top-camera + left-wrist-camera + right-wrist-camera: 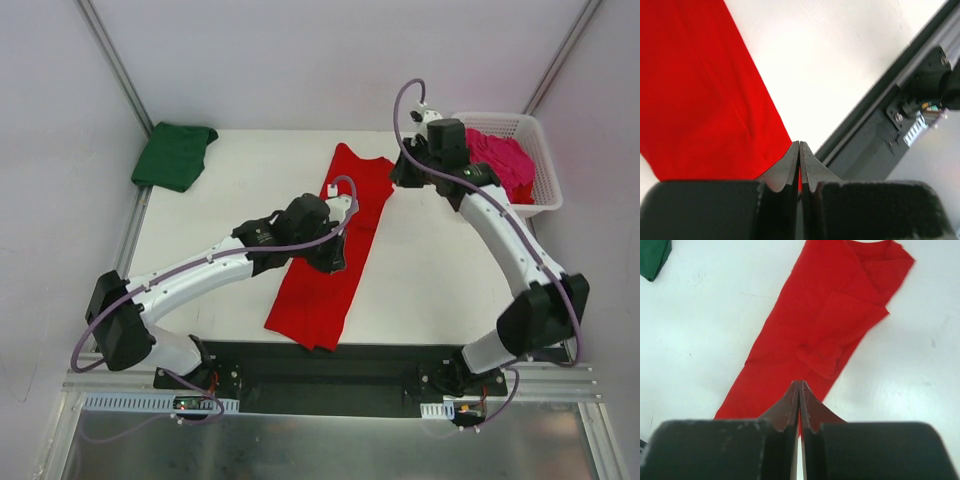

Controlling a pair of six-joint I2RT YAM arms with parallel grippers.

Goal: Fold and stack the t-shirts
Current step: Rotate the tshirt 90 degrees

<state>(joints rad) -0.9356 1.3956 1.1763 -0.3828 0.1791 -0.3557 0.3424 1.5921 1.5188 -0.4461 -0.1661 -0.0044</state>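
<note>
A: Where's the red t-shirt [318, 300]?
B: Flat on the table [430, 270], folded into a long strip. It runs diagonally from far centre down to the near edge. The near end reaches the black base plate [330, 365]. A sleeve is folded in over the body near the collar end.
A: Pincers?
B: The left pincer [333, 262] is at the strip's right edge, about midway along. Its fingers are pressed together with only a hairline gap. Red shows in the gap, and I can't tell whether cloth is nipped or just lying behind.
A: And the other one?
B: The right pincer [402, 176] is near the strip's far right side. Same state: closed up with a hairline gap. Its wrist view shows red, then white table, through the gap. No hold I can confirm on either side.
A: Anything in the way?
B: The left arm [215, 265] lies across the middle of the strip and hides that part from the top camera. The right arm [500, 225] has its wrist just beside the left wall of the basket [546, 180], overlapping it from above.
A: Other shirts?
B: The green t-shirt [175, 155] is folded at the far-left corner, well apart from the red. The pink t-shirt [503, 160] is bunched inside the white lattice basket at the far-right corner.
</note>
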